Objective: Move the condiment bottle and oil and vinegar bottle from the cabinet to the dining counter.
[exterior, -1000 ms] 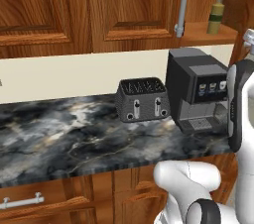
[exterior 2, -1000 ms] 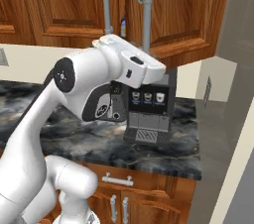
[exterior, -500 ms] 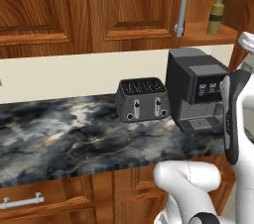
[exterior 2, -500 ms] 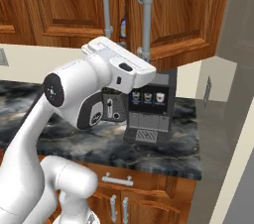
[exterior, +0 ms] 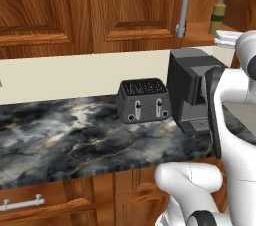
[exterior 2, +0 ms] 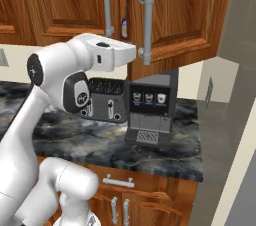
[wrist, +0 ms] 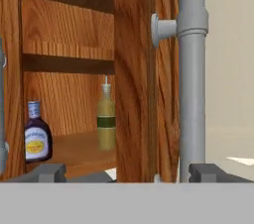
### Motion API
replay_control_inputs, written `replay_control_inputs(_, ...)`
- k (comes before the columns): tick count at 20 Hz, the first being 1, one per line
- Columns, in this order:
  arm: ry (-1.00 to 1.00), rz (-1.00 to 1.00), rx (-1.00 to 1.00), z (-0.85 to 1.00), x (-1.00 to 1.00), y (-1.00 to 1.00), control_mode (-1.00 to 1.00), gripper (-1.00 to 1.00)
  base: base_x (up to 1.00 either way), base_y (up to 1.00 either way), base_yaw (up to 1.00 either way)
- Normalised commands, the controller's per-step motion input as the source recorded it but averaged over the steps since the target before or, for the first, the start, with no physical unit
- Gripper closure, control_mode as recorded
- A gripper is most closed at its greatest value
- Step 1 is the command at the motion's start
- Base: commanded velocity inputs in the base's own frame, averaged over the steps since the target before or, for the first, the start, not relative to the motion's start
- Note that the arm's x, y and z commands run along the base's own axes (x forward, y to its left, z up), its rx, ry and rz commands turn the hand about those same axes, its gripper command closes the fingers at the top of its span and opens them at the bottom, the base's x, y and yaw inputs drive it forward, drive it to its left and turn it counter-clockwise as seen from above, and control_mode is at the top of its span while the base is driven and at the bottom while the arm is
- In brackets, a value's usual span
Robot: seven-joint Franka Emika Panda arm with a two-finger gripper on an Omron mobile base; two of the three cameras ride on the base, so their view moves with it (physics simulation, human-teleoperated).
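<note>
In the hand view the cabinet (wrist: 131, 69) stands partly open, its door edge straight ahead and a grey bar handle (wrist: 192, 69) just to the right. On the wooden shelf inside stand the small dark condiment bottle (wrist: 37, 139) with a blue cap at the left and the taller olive oil and vinegar bottle (wrist: 105, 119) further in. My gripper (wrist: 130, 174) is open, level with the shelf and short of the door edge, with nothing between its fingers. From the left base the oil and vinegar bottle (exterior: 218, 12) shows on the shelf. The dining counter is out of view.
Under the cabinet (exterior 2: 190, 15) a black coffee machine (exterior 2: 150, 107) and a dark toaster (exterior 2: 105, 100) stand on the marble kitchen top (exterior: 65, 140). Two bar handles (exterior 2: 146, 25) hang close to my hand. A grey wall closes the right side.
My jaws have widened to open. The hand has drawn back to the left and slightly up, away from the right door's handle. The bottles have not moved.
</note>
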Motion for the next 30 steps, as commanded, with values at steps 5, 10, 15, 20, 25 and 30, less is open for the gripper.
replay_control_inputs(5,0.15,-0.03,-0.31,0.01,0.47,0.48,-1.00,-1.00,0.00,0.00,0.00)
replay_control_inputs(10,0.36,-0.13,-0.21,0.00,0.88,0.31,-1.00,-1.00,0.00,0.00,0.00)
replay_control_inputs(15,0.34,-0.30,-0.20,-0.07,0.89,0.21,-1.00,-1.00,0.00,0.00,0.00)
replay_control_inputs(20,0.22,-0.42,-0.08,-0.25,0.66,-0.13,-1.00,-1.00,0.00,0.00,0.00)
replay_control_inputs(25,0.16,-0.36,-0.01,-0.29,0.56,-0.44,-1.00,-1.00,0.00,0.00,0.00)
replay_control_inputs(30,0.07,-0.30,0.00,-0.27,0.21,-0.66,-1.00,-1.00,0.00,0.00,0.00)
